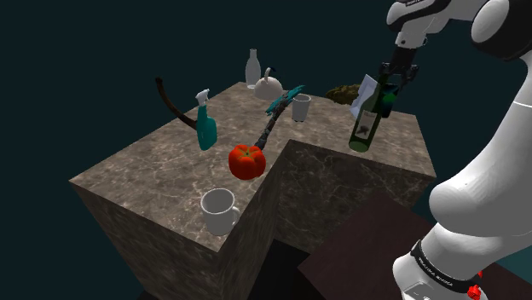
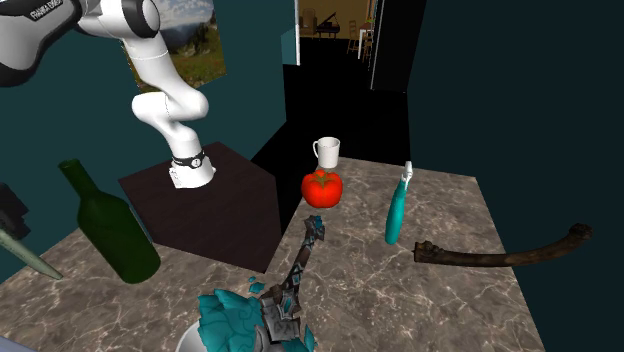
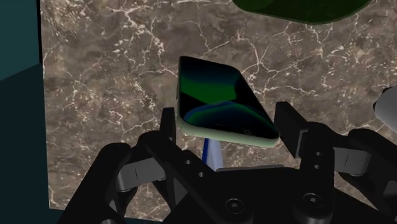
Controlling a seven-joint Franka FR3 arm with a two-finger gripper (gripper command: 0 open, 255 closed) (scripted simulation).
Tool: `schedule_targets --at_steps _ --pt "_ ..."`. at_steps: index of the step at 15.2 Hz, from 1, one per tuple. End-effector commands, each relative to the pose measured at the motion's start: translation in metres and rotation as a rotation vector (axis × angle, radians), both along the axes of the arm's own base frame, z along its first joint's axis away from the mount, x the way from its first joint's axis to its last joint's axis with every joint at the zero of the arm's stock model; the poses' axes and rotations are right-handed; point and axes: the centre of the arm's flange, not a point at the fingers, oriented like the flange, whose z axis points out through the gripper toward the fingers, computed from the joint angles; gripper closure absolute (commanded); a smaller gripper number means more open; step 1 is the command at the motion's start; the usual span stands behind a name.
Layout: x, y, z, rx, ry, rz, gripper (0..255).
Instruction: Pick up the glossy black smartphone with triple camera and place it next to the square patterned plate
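My gripper (image 3: pixel 227 130) is shut on a smartphone (image 3: pixel 216 95) with a glossy dark screen and a pale green rim, clasped between the two black fingers (image 3: pixel 168 124). It hangs tilted above the marbled counter (image 3: pixel 102 95). In the shoulder view the gripper (image 1: pixel 397 75) holds the phone (image 1: pixel 385 100) just right of a green wine bottle (image 1: pixel 367 126) at the counter's far right. Behind that bottle lies the brown patterned plate (image 1: pixel 344 92). In the second exterior view the phone's edge (image 2: pixel 25 255) pokes out below the gripper (image 2: pixel 8 212), left of the bottle (image 2: pixel 110 225).
On the counter (image 1: pixel 145 175) stand a teal spray bottle (image 1: pixel 205 126), a tomato (image 1: pixel 246 160), a white mug (image 1: pixel 219 211), a teal-headed tool (image 1: pixel 277 115), a cup (image 1: pixel 300 106), a white teapot (image 1: pixel 268 85) and a dark curved stick (image 1: pixel 170 100). The counter has a notch beside the stand.
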Motion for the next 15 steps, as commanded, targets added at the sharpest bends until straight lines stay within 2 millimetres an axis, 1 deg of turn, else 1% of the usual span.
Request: schedule_targets --at_steps 1,15 --pt "0.0 -0.001 -0.013 0.0 0.0 0.0 255" --pt "0.0 -0.001 -0.087 0.0 0.0 0.0 255"
